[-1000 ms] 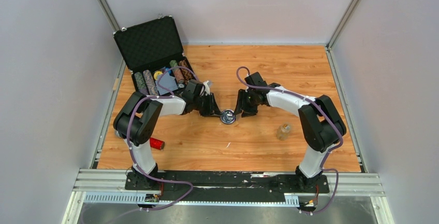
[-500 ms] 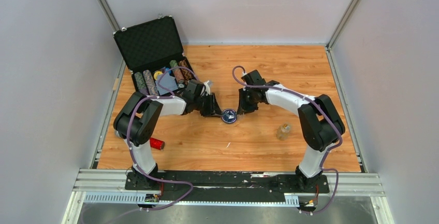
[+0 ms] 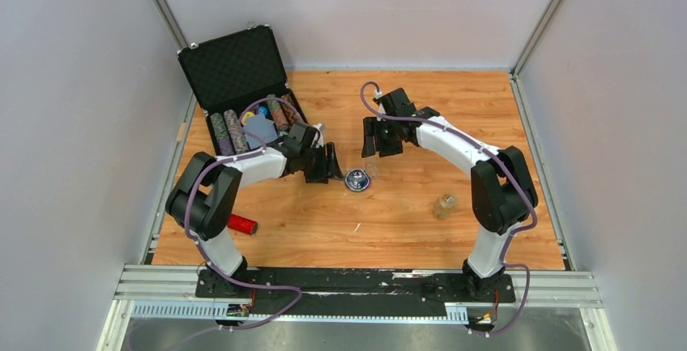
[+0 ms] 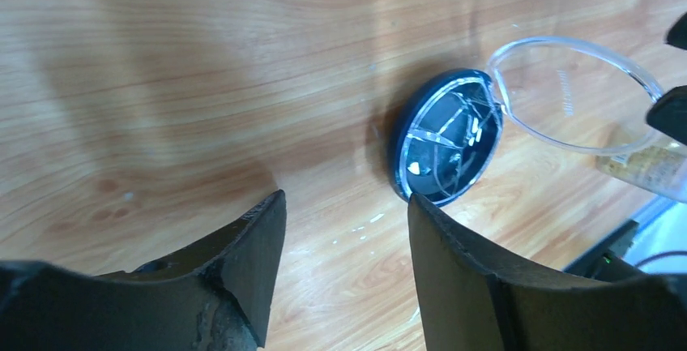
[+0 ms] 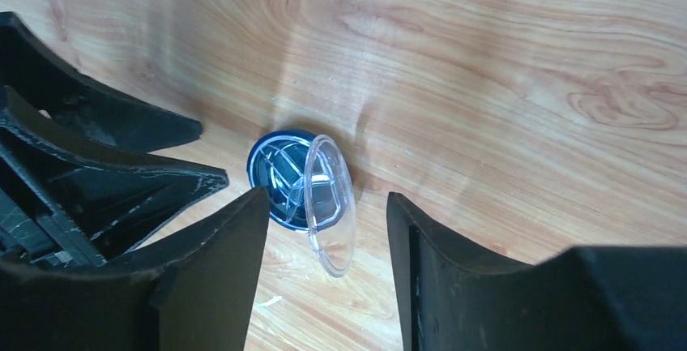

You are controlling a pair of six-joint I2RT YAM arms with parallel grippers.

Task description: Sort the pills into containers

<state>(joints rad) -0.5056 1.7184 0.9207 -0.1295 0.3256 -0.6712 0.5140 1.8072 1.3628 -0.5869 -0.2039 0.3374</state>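
Observation:
The small round dish (image 3: 357,179) with a dark blue rim and dividers lies on the wood table. Its clear hinged lid (image 5: 330,201) stands open on the side toward my right arm. A few small white pills (image 4: 474,130) lie in its compartments. My left gripper (image 3: 330,164) is open and empty just left of the dish; in the left wrist view (image 4: 347,201) the dish (image 4: 445,140) lies a little beyond the fingertips. My right gripper (image 3: 373,142) is open and empty, behind and above the dish, which shows in the right wrist view (image 5: 279,174).
An open black poker-chip case (image 3: 243,92) stands at the back left. A small clear bottle (image 3: 443,205) with yellowish contents stands right of the dish. A red object (image 3: 241,224) lies near the left arm's base. A white speck (image 3: 356,227) lies in front of the dish.
My right gripper has drawn back and away from the dish. My left gripper has pulled slightly left off the dish. The dish stays in place.

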